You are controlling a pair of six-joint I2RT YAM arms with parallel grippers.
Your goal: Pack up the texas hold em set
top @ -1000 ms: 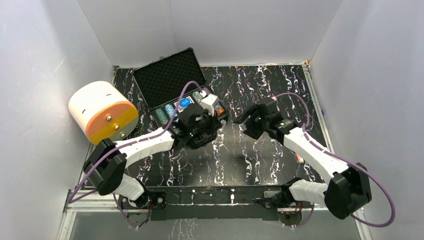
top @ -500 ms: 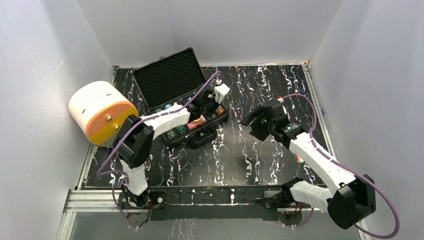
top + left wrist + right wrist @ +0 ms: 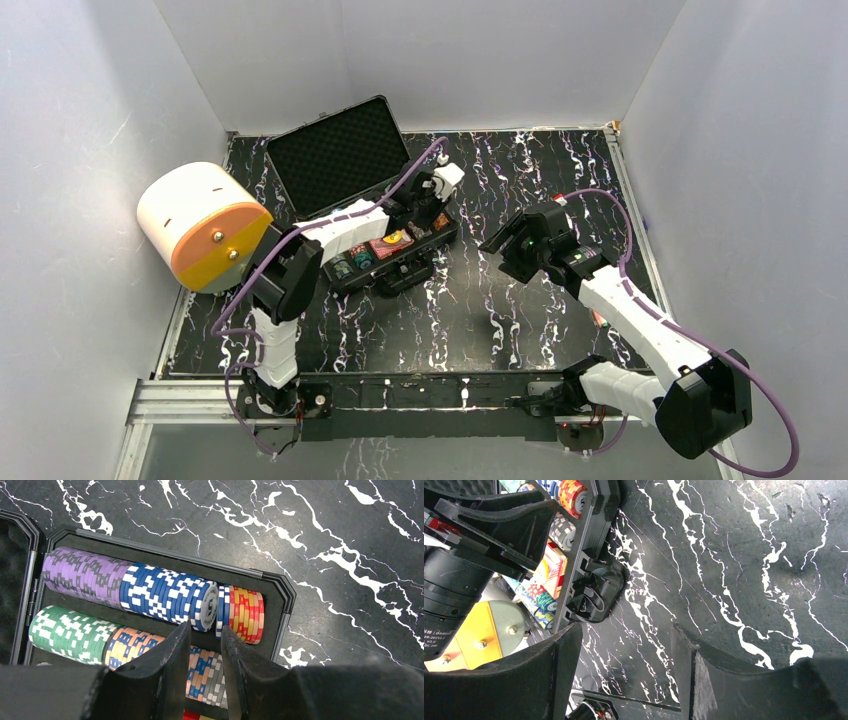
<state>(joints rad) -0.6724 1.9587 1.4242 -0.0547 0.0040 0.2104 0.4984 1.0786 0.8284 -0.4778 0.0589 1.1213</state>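
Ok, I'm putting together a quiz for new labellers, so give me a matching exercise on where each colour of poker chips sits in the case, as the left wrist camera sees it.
Things:
1. purple chips
2. blue chips
3. red-and-yellow chips
4. green chips

Places in the left wrist view:
A. lower row, left end
B. upper row, right end
C. upper row, left end
D. upper row, middle

Pairs: 1-C, 2-D, 3-B, 4-A.
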